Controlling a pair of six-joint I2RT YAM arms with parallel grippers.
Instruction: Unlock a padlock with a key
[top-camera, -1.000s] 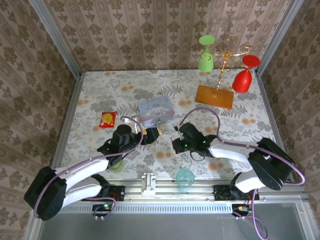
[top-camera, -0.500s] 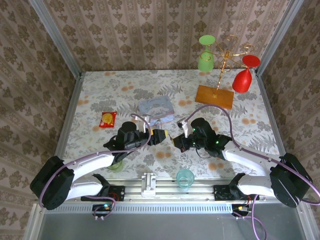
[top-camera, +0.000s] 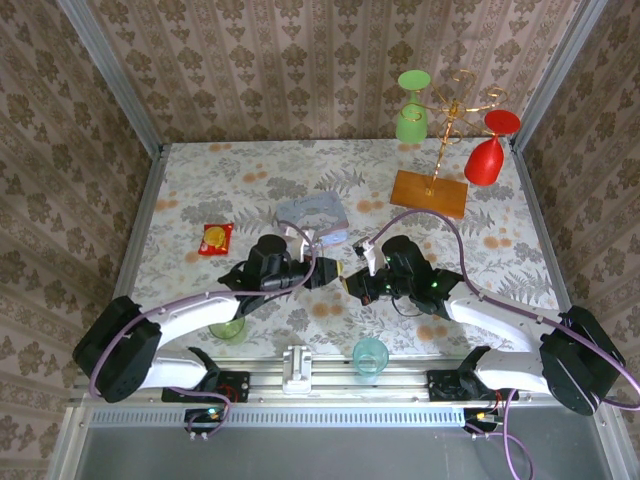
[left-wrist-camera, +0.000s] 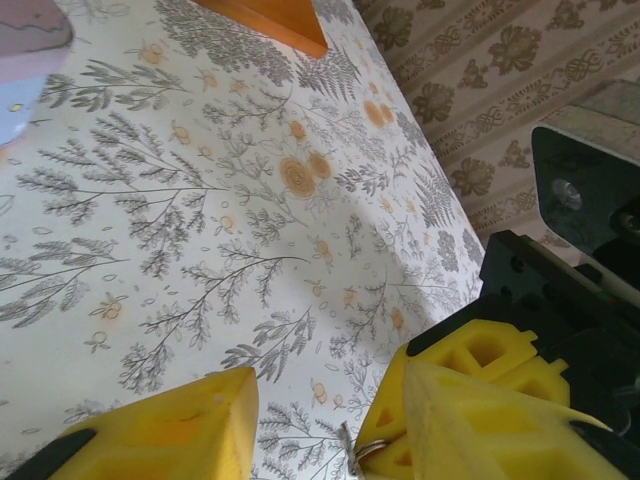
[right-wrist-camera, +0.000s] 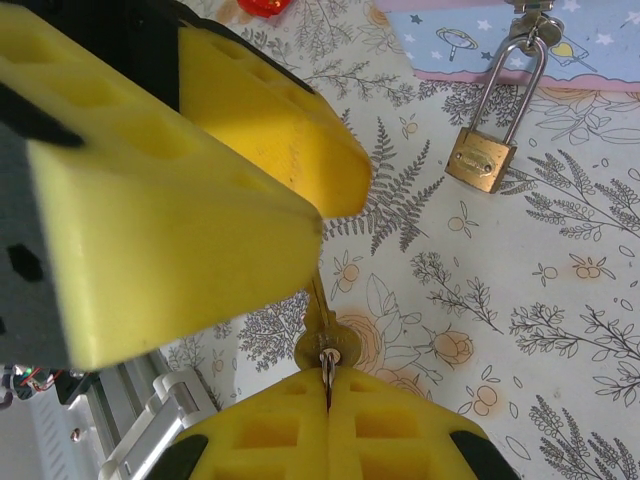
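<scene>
Step in hand, as judged: presenting the key. The right gripper (right-wrist-camera: 328, 400) is clamped tight on the key (right-wrist-camera: 322, 335), blade pointing to 12 o'clock between the fingers of the left gripper (left-wrist-camera: 320, 420), which is closing on it but grips nothing yet. The padlock (right-wrist-camera: 483, 160) lies on the table at 1 o'clock from the key, shackle seated, its loop at the edge of the tin (right-wrist-camera: 480, 30). Next move: the left gripper must take the key from the right gripper.

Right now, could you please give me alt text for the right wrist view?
The right tool, shut at the bottom edge, pinches the key, blade pointing up at the left tool. Behind, the brass padlock lies on the floral table, its shackle hooked to the blue tin.
</scene>
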